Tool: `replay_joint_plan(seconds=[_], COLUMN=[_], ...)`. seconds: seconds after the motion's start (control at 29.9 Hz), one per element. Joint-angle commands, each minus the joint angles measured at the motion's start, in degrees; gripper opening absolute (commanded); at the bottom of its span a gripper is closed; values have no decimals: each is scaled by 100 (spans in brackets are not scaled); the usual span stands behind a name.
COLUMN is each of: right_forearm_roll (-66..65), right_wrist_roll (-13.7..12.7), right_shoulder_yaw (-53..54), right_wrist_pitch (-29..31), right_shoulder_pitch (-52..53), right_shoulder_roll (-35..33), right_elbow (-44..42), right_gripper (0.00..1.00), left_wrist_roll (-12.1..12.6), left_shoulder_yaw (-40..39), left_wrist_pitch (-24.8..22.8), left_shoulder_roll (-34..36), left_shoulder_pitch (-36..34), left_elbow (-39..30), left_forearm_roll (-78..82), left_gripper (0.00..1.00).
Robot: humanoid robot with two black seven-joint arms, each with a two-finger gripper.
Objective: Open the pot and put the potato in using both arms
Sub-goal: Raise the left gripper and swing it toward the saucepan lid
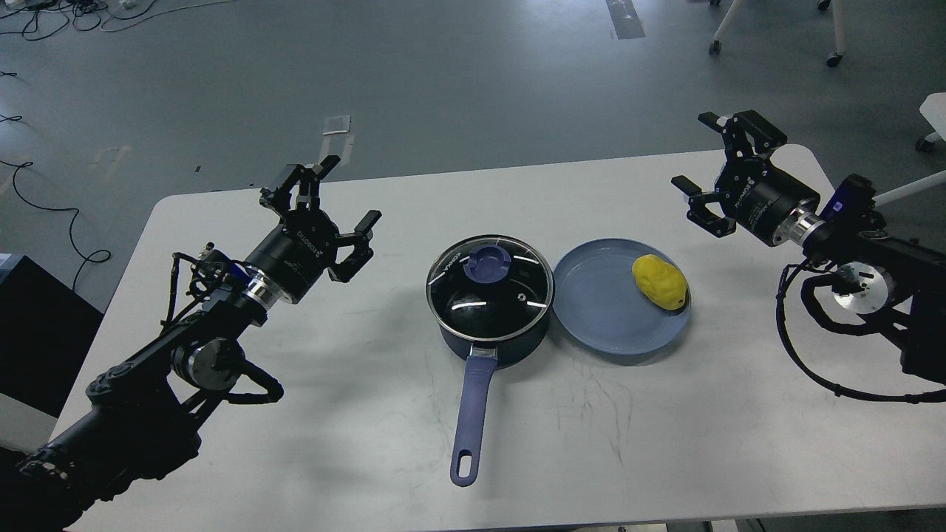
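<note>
Nothing done yet. Left claw (334,196) spread wide, empty, hanging over the desk (295,414) well left of the pot (491,325). Pot mid-desk, handle toward the near edge, lid (489,278) on. Potato (659,281) sits on the plate (599,325) just right of the pot. Right claw (698,151) fingers apart, empty, far right. Left to do: lift lid, move potato in.

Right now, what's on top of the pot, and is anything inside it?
A glass lid with a blue knob covers the pot. Through the glass only black interior and glare show; glare hides part of the inside. The potato lies on the plate.
</note>
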Motion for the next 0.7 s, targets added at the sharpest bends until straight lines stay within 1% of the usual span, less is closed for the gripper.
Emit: replay_joint_plan(seconds=[0.0,0.13,0.23,0.33,0.4,0.43,0.47,0.57,0.64,0.67], right_forearm_roll=[-11,-11,-11,-19,-28,-28,-28,-28,-28,-28], right_wrist_roll=[1,1,1,1,1,1,1,1,1,1], right_shoulder_yaw=[-17,-34,-52,-61,-69,-69,-69,-69,-69,-69], right_wrist_pitch=[-1,-1,-1,-1,-1,-1,-1,-1,-1,-1], right_shoulder_pitch=[-16,-16,-7,-7,-7,2,2,11,19,19], right_shoulder_roll=[-25,-51,-51,-60,-69,-78,-87,-122,-139,-139], right_elbow=[-13,-13,-4,5,22,31,31,31,40,40], right_gripper=[100,100,100,100,100,100,100,100,100,100], left_wrist_roll=[4,48,4,-57,-110,-188,-276,-291,-291,-291], left_shoulder_yaw=[-1,8,-1,-71,-45,-45,-36,-18,-10,-10], left_wrist_pitch=[0,0,0,0,0,0,0,0,0,0], left_shoulder_roll=[-19,7,68,121,209,305,349,569,823,894], left_shoulder_pitch=[72,72,-7,-77,-427,-629,-744,-1113,-1491,-1544], left_elbow=[0,0,53,376,510,501,466,291,-339,-517], left_forearm_roll=[10,18,1,18,123,254,351,1211,2482,2819], left_gripper=[98,98,98,98,98,98,98,98,98,98])
